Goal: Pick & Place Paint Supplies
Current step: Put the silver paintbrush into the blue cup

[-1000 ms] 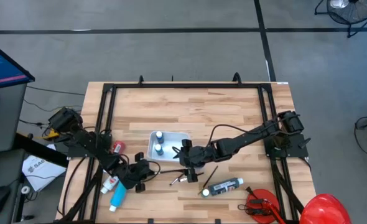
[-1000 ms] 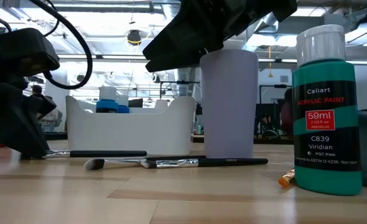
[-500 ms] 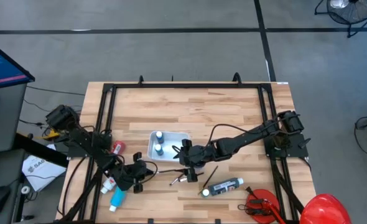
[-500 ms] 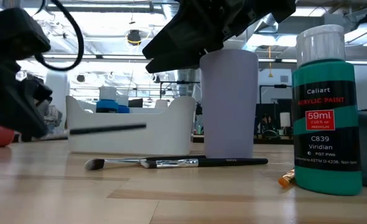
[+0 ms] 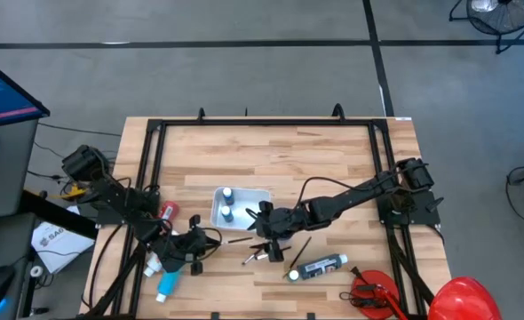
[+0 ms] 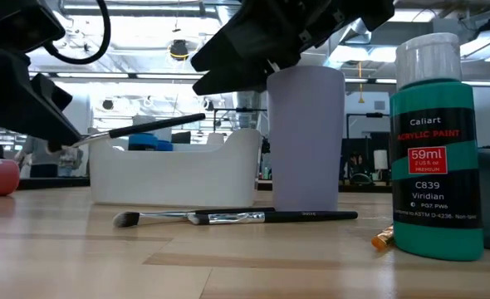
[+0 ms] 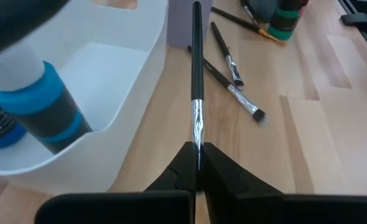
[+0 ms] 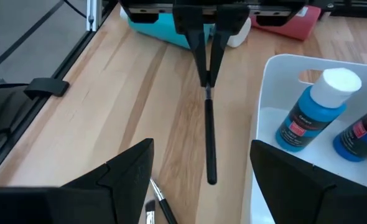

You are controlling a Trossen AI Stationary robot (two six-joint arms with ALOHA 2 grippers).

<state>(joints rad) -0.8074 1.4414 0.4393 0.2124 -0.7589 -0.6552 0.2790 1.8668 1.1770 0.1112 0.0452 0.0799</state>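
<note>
Beside the white bin's (image 5: 242,192) rim, the left hand (image 7: 198,163) pinches a brush (image 7: 196,81) clear of the table (image 5: 333,160).

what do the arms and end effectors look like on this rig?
Both arms are matte black, jointed, with loose black cables looping along them. The left end effector has two slim black fingers tapering to a narrow V. The right end effector has broad, flat, angular black fingers. No markings are visible on either.
</note>
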